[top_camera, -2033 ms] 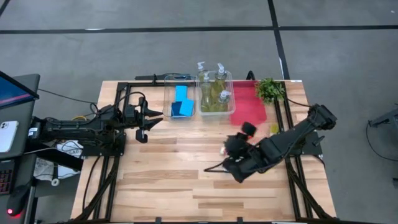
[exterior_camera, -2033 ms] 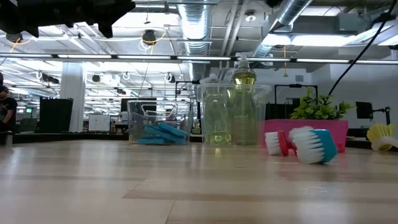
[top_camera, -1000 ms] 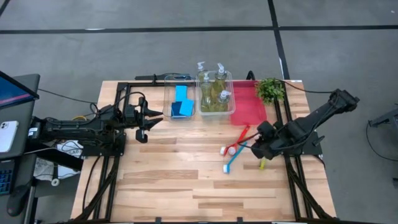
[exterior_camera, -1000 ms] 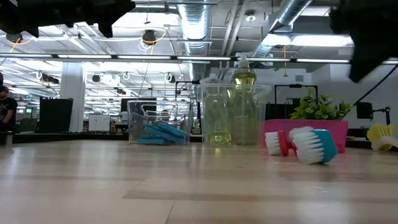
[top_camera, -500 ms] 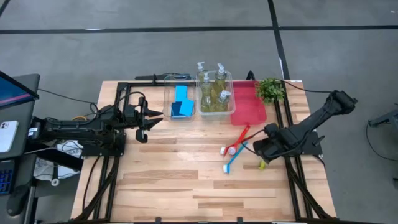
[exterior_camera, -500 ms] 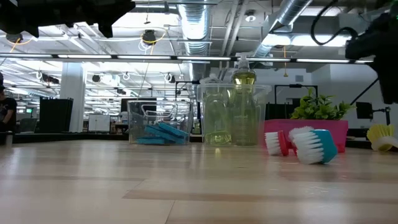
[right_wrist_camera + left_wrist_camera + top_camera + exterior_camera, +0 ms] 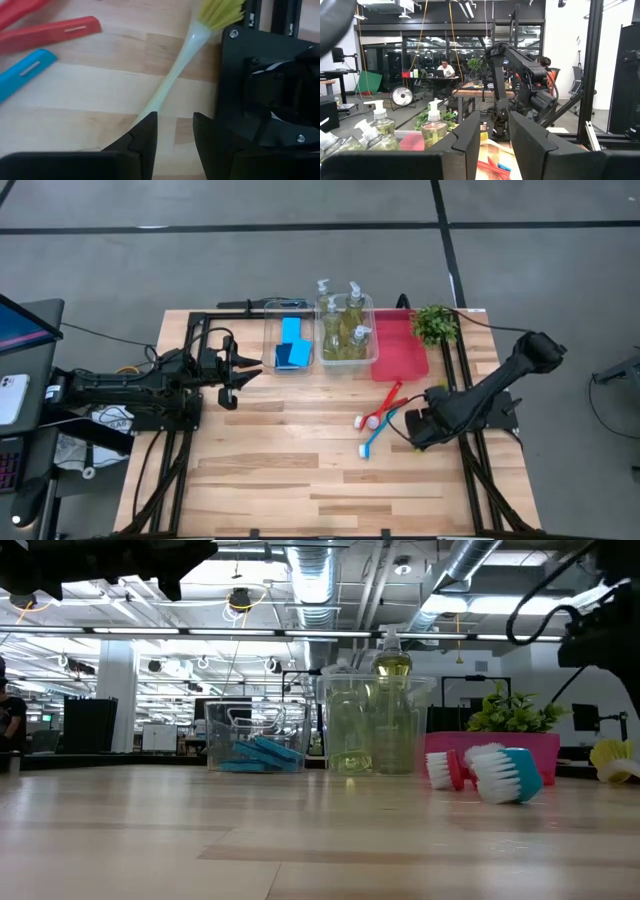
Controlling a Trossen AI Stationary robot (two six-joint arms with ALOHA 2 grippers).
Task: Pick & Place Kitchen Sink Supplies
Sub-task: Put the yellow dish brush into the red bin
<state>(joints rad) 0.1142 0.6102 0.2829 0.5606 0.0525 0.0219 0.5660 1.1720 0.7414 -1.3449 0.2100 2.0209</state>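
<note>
Hovering over the yellow-green brush (image 7: 172,70), right pincer (image 7: 175,127) gapes; nothing legible.

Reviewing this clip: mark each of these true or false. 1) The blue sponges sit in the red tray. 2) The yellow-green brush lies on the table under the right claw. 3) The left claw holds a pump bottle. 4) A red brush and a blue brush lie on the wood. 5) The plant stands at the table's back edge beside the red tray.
1) False. The blue sponges lie in a clear bin; the red tray holds none.
2) True: the yellow-green brush lies just ahead of the open right claw.
3) False. The left claw is open and empty.
4) True: red brush, blue brush.
5) True: plant.
</note>
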